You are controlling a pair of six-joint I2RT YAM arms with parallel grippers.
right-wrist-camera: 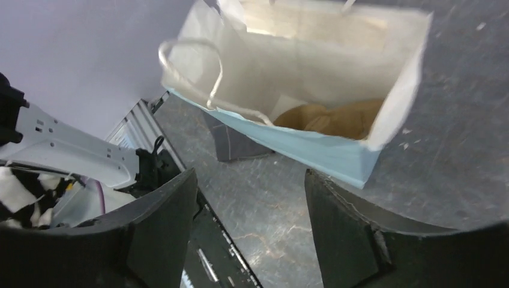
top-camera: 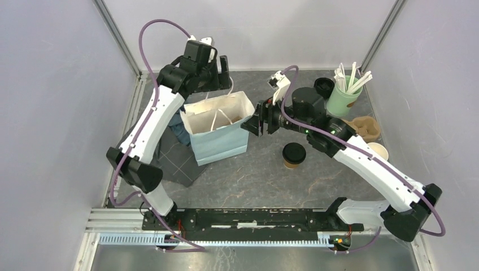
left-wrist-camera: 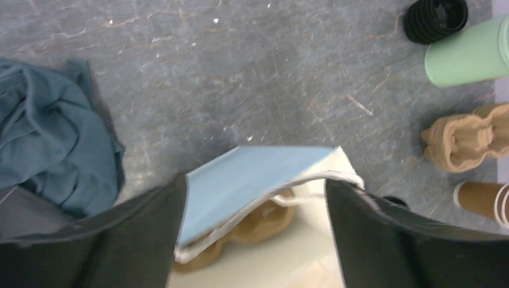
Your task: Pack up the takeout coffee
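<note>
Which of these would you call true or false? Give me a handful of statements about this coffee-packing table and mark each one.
1. The takeout coffee stands on the table, outside the blue paper bag. True.
2. The right gripper holds the coffee. False: its jaws are open and empty, beside the bag's right side.
3. Something brown and pulpy lies at the bottom of the bag. True.
4. The mint-green cup is empty. False: white sticks stand in it.
5. The left gripper hovers over the coffee. False: it is open at the bag's far rim, well away from the coffee.
</note>
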